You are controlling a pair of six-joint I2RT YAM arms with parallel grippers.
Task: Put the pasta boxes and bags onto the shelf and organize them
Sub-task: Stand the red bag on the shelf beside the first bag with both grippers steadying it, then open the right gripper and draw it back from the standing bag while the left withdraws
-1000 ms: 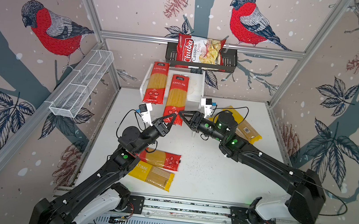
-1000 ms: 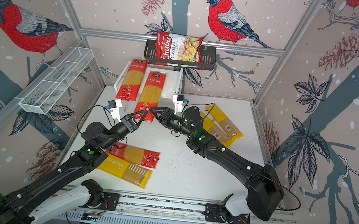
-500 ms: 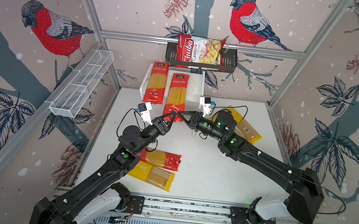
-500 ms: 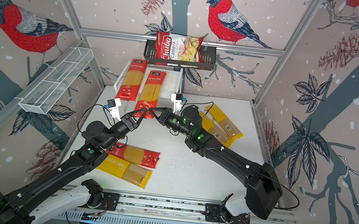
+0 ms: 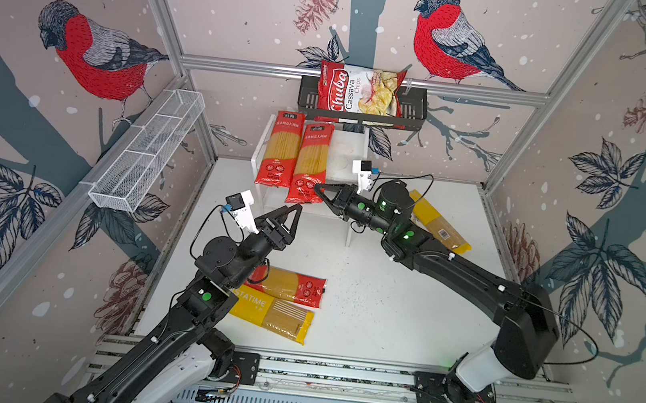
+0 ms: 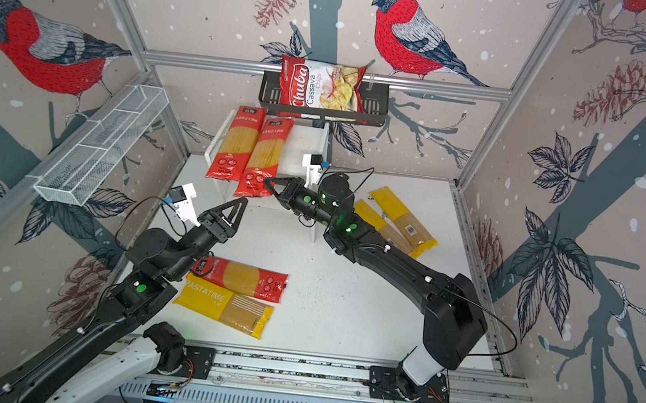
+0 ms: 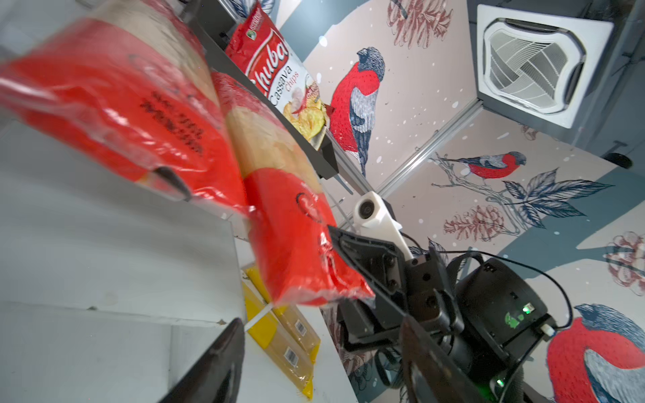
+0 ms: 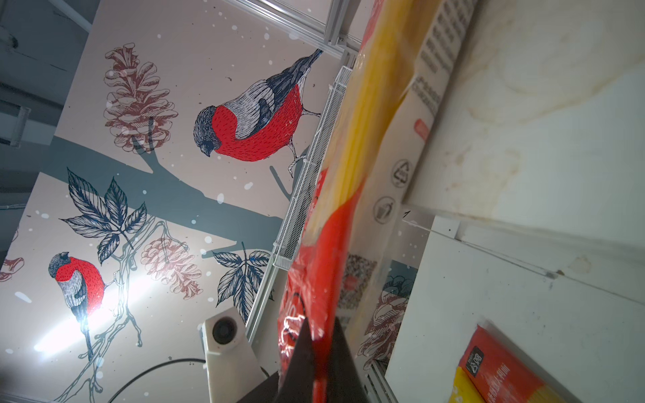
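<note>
Right gripper (image 5: pixel 318 187) clamped on end of red spaghetti packet (image 5: pixel 312 159) overhanging shelf (image 5: pixel 347 151) front; left gripper (image 5: pixel 290 212) jaws spread, empty, near that end.

Two red packets (image 5: pixel 279 149) lay side by side atop the white shelf (image 5: pixel 346 151), overhanging its front; four other packets (image 5: pixel 294 287) lay flat nearby.

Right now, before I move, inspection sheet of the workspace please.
Surface: table white, dark specks.
Job's things: shelf holds left red packet, right red packet, both overhanging; third red packet, yellow packet by left arm; two yellow packets beside right arm.
Clutter: nothing seen.
Tools: right tool shut on right red packet's near end; left tool open, empty.
Cables: loops at both wrists.
Surroundings: Cassava Chips bag in black basket; wire tray on wall.
</note>
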